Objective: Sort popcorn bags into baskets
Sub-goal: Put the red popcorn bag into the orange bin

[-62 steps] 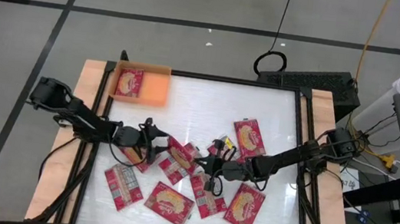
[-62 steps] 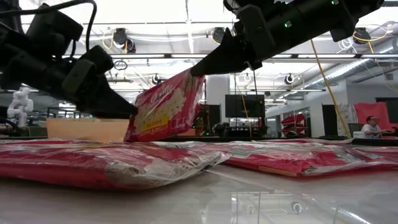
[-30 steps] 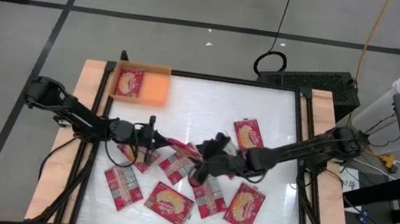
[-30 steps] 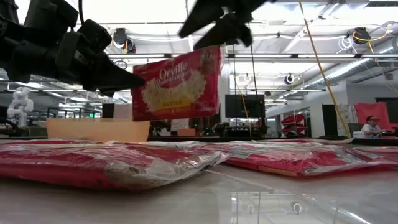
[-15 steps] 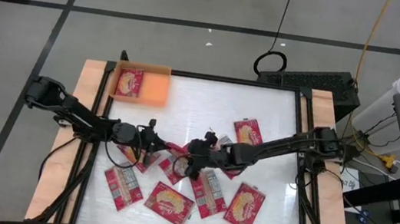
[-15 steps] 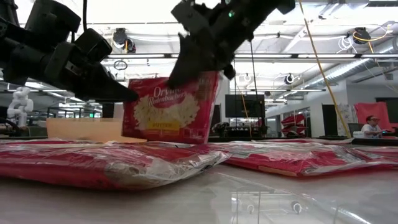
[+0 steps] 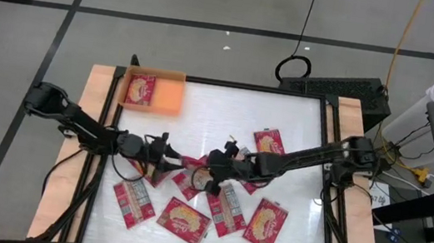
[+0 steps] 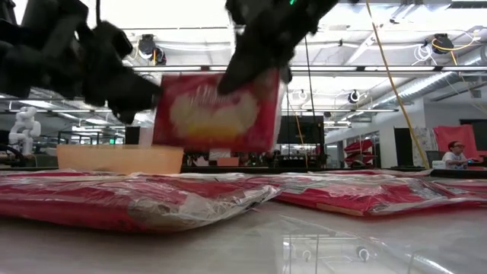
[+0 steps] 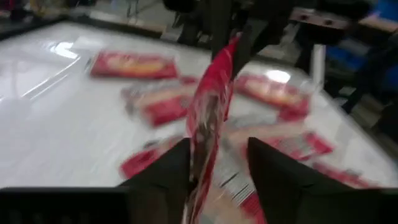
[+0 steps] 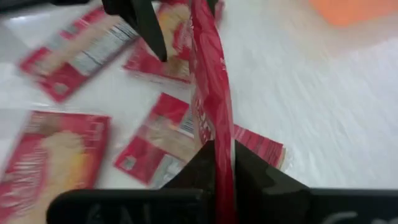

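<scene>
One red popcorn bag (image 7: 192,165) stands upright in the air over the middle of the table, seen broadside in the low view (image 8: 217,110). My right gripper (image 7: 212,174) is shut on it from the right. My left gripper (image 9: 217,168) is open at the bag's left edge, one finger on each side of the edge-on bag (image 9: 210,118); whether they touch it I cannot tell. The orange basket (image 7: 172,95) sits at the far left with one bag (image 7: 140,89) lying in it. My right gripper pinches the bag's upper edge at the corner nearest the table's right side (image 8: 262,76) between its two fingers (image 10: 205,163). The fingers slant down from above and from the right. The bag hangs upright below them, clear of the table and of the bags under it.
Several more red bags lie flat on the white table: under the held one (image 7: 184,183), along the near edge (image 7: 183,219) (image 7: 265,224) (image 7: 132,201) and one farther right (image 7: 270,145). Light wooden boards (image 7: 93,105) flank the table.
My right gripper has come down and toward the table's left onto the bag's upper corner and shut on it. My left gripper, which held the bag's left edge, has opened. The bag has stayed upright in the air, rising slightly.
</scene>
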Robot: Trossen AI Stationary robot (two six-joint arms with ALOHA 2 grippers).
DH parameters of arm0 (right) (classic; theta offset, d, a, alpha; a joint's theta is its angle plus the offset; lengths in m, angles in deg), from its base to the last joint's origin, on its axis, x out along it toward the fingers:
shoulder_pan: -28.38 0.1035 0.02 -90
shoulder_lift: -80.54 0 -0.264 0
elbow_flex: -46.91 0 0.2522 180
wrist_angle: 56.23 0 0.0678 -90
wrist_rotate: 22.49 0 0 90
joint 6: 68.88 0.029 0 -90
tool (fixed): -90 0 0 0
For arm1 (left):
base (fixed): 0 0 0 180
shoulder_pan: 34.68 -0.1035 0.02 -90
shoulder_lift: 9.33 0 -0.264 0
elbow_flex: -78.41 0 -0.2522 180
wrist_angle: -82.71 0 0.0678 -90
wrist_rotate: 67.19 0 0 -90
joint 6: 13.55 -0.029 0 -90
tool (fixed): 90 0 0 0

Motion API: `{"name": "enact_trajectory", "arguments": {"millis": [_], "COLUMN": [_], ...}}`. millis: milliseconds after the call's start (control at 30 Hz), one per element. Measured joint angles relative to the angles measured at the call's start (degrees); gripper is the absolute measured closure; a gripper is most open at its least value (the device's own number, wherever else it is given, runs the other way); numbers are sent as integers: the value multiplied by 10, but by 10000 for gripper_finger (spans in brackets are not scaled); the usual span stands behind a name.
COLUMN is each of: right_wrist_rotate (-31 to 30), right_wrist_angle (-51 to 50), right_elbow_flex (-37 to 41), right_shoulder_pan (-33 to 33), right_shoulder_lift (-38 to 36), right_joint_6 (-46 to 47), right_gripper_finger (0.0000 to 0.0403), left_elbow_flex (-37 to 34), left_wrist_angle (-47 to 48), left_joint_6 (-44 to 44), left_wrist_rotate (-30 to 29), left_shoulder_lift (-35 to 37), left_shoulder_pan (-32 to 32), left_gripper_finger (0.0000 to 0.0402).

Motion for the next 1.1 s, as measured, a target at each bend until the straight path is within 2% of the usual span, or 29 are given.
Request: {"name": "enact_trajectory", "arguments": {"millis": [133,300,500,600,833,967,1100], "right_wrist_rotate": [-8,-32,-167,-207,-202,-201,-194], "right_wrist_angle": [-36,-51,13,133,522,704,797], "right_elbow_flex": [0,0,4,41,202,294,348], "right_shoulder_pan": [26,78,146,161,156,140,118], "right_shoulder_lift": [-58,-139,-181,-180,-174,-175,-166], "right_joint_6": [-11,-24,-78,-120,-219,-220,-178], "right_gripper_finger": [393,394,390,389,386,386,386], "left_elbow_flex": [0,0,0,0,1,8,40], "left_wrist_angle": [-9,3,-7,-40,-128,-148,-136], "left_joint_6": [-3,-5,-39,-49,-87,-111,-131], "left_wrist_rotate": [1,1,-11,-25,-25,-26,-29], "left_shoulder_lift": [48,85,86,86,86,86,81], "left_shoulder_pan": [15,39,59,59,68,70,72], "left_gripper_finger": [176,135,125,130,137,137,137]}}
